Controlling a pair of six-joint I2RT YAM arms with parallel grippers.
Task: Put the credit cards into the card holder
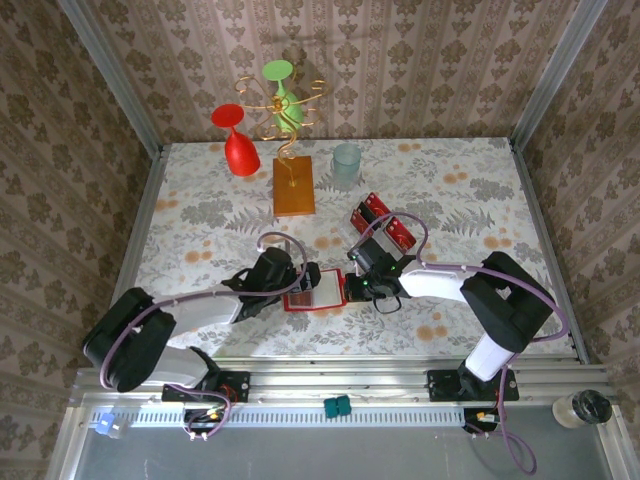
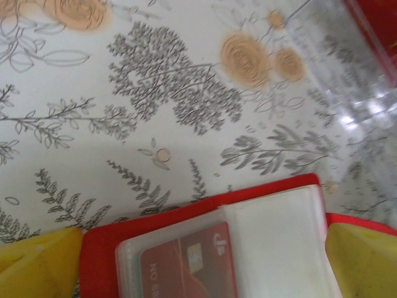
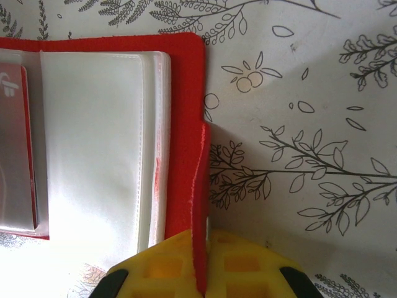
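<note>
The card holder [image 1: 315, 292] lies open on the floral tablecloth between both grippers, a red wallet with pale clear pockets [image 3: 93, 143]. One red credit card [image 2: 186, 267] sits inside the left pocket, its chip and logo showing through the plastic. More credit cards [image 1: 388, 225] rest in a clear tray behind and to the right. My left gripper [image 2: 201, 267] is open, its yellow fingers [image 2: 37, 264] straddling the holder's left half. My right gripper [image 3: 205, 267] is shut on the holder's red right edge [image 3: 200, 186], which stands up thin between the fingers.
The clear plastic tray [image 1: 362, 232] sits just behind the right gripper. An orange wooden block [image 1: 293, 186] with a wire stand holds a red glass [image 1: 238, 145] and a green glass [image 1: 284, 95] at the back. A clear cup [image 1: 346, 163] stands beside it.
</note>
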